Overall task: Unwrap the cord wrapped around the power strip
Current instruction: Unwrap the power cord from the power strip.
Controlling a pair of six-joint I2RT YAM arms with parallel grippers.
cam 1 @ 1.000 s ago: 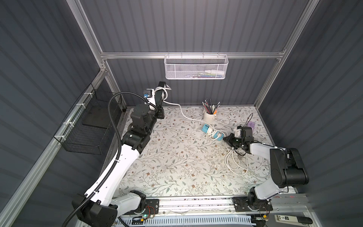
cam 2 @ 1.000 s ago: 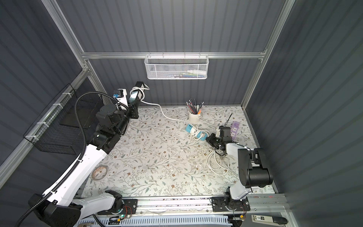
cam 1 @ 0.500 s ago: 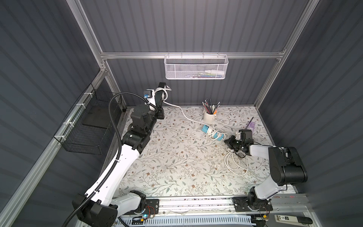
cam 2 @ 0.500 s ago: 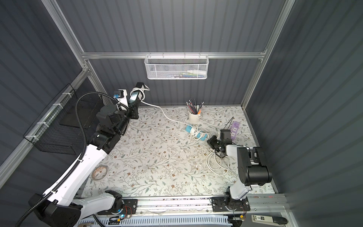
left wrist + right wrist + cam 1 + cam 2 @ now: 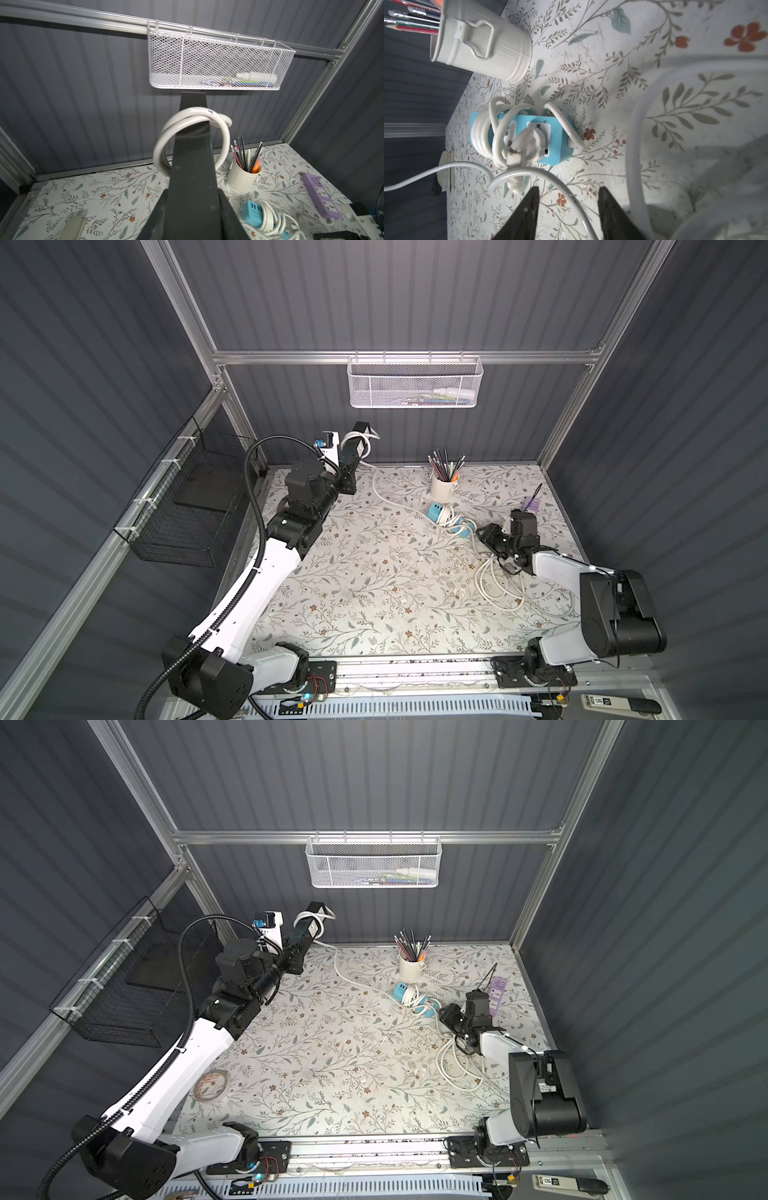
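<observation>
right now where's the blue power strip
In both top views the blue power strip lies right of centre near the back, between the white pencil cup and the right gripper.

Robotics lab test cell, dark grey ribbed wall panels (image 5: 415, 294) on silver aluminium framing (image 5: 291, 357), two white-and-black robot arms (image 5: 257, 585) bolted along a metal front rail (image 5: 415, 672), floral-print table (image 5: 374, 572), white wire-mesh basket (image 5: 415, 385) hung above.

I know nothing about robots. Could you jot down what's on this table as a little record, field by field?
Blue power strip: lying on the table, white cord wound around it in several turns
Left tool: shut, raised at the rear, cord looped around the black power strip it holds
Right tool: open, close to the strip
Nearby: pencil cup, purple power strip
</observation>
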